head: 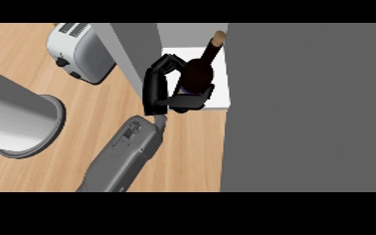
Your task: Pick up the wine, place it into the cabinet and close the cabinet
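The dark wine bottle (198,72), with its tan cork end pointing to the upper right, is over the white floor of the open cabinet (219,97). My left hand (155,90) is shut on the bottle's body from the left: fingers wrap the far side and the thumb crosses the near side, hiding the lower part. Its grey forearm runs in from the lower left. The cabinet's grey side wall (137,47) stands just left of the hand. A large grey door panel (301,109) fills the right of the view. My right hand does not show.
A silver toaster (78,53) sits on the wooden counter (192,149) at the upper left. A big grey round pot (26,122) lies at the left edge. The door panel hides whatever is on the right side.
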`<state>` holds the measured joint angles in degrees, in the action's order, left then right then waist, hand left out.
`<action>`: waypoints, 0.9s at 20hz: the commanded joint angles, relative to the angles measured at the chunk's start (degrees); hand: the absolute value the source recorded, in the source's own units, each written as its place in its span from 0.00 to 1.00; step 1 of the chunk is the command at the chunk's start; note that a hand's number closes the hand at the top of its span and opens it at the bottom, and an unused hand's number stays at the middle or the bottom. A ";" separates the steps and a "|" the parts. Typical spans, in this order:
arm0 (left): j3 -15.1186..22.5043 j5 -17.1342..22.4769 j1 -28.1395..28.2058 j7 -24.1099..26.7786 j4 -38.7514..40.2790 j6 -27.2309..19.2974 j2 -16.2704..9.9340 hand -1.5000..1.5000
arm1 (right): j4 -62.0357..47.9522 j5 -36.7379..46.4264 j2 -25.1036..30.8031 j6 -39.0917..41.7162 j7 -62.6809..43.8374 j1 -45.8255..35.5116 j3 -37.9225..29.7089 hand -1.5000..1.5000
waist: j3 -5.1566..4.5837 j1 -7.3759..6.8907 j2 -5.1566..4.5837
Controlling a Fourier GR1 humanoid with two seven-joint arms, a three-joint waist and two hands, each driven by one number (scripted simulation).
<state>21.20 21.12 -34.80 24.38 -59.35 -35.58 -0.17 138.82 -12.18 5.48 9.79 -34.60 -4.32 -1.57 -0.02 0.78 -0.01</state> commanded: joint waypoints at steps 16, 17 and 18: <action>-11.51 4.04 -17.26 6.05 26.97 6.64 0.16 1.00 | 7.75 -4.42 -1.02 0.59 -1.22 4.29 0.53 0.00 | -0.01 1.07 -0.30; -8.03 4.11 -15.75 4.52 22.57 3.42 0.16 1.00 | 6.20 -5.41 -1.52 3.35 2.88 8.02 0.50 0.00 | 0.03 0.67 -0.06; -11.64 2.33 -17.06 10.62 29.25 5.51 0.16 1.00 | 6.57 -6.20 -0.21 1.25 -0.74 3.09 -0.92 0.00 | -0.02 1.41 -0.47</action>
<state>11.72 24.62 -50.21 29.43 -36.50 -30.40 -0.06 138.47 -12.72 4.63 11.89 -31.74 -1.30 -1.07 -0.01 1.63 -0.20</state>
